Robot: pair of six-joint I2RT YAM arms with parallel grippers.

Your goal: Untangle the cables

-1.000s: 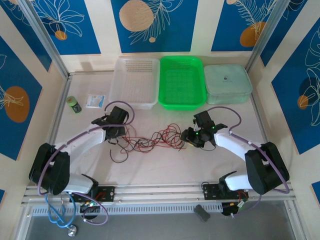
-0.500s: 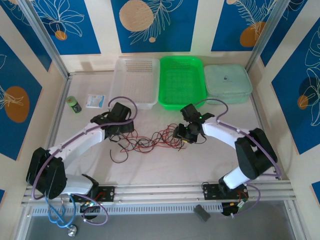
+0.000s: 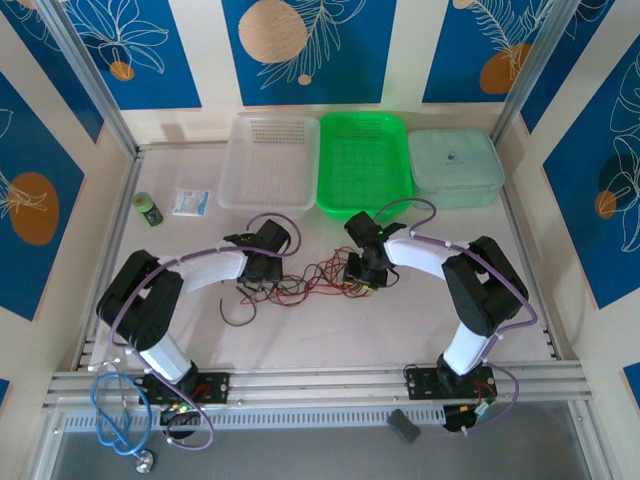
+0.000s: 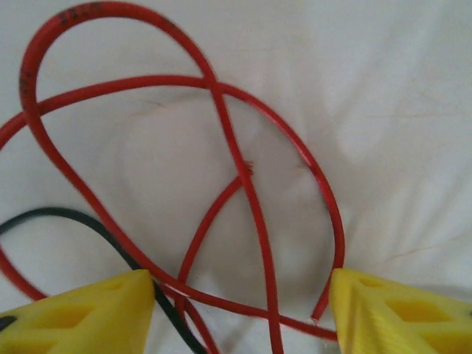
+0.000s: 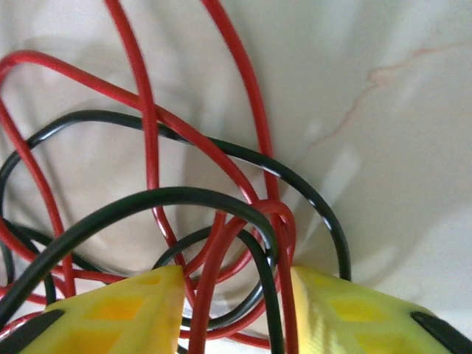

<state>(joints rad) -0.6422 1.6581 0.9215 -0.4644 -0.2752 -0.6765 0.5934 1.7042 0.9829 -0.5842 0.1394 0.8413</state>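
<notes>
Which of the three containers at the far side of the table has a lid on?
The pale mint box, rightmost of the row: a lid covers it. The green basket and the clear basket beside it are open.

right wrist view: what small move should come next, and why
Probably close the right pincer on the cables: a crossing of red and black strands sits between its open fingers. The left pincer, also open, straddles red loops, so both could then pull apart.
</notes>
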